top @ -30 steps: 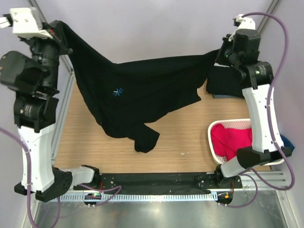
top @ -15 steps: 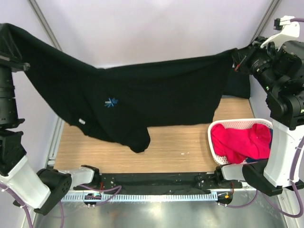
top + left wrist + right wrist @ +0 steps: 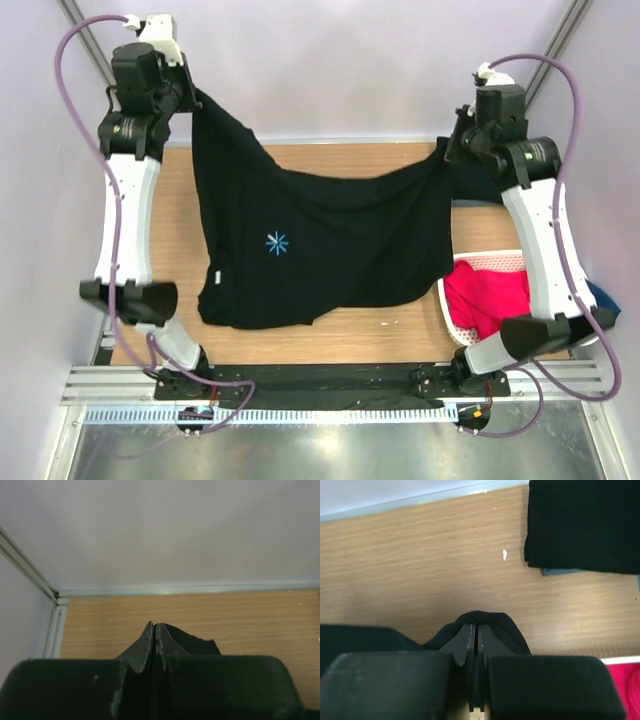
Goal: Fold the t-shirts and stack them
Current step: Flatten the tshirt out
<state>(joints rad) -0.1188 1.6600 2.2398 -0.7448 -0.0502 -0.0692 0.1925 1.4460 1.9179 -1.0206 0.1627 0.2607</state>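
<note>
A black t-shirt (image 3: 330, 240) with a light-blue starburst mark (image 3: 277, 242) hangs spread between my two grippers, and its lower edge lies on the wooden table (image 3: 400, 330). My left gripper (image 3: 192, 97) is shut on its upper left corner at the back left. In the left wrist view the fingers (image 3: 155, 627) are pressed together, with black cloth (image 3: 197, 647) beside them. My right gripper (image 3: 448, 150) is shut on the shirt's right corner. In the right wrist view cloth (image 3: 492, 617) bulges around the closed tips (image 3: 476, 627). A folded black shirt (image 3: 585, 525) lies at the back right.
A white oval basket (image 3: 445, 300) holding red cloth (image 3: 490, 295) stands at the front right, just past the shirt's right edge. The folded shirt (image 3: 485, 185) lies on something grey-blue (image 3: 560, 571). Purple walls close the back and sides.
Both arms have swung in from a wide, high spread to the back of the table. The shirt has come down, and its lower part now rests on the wood.
</note>
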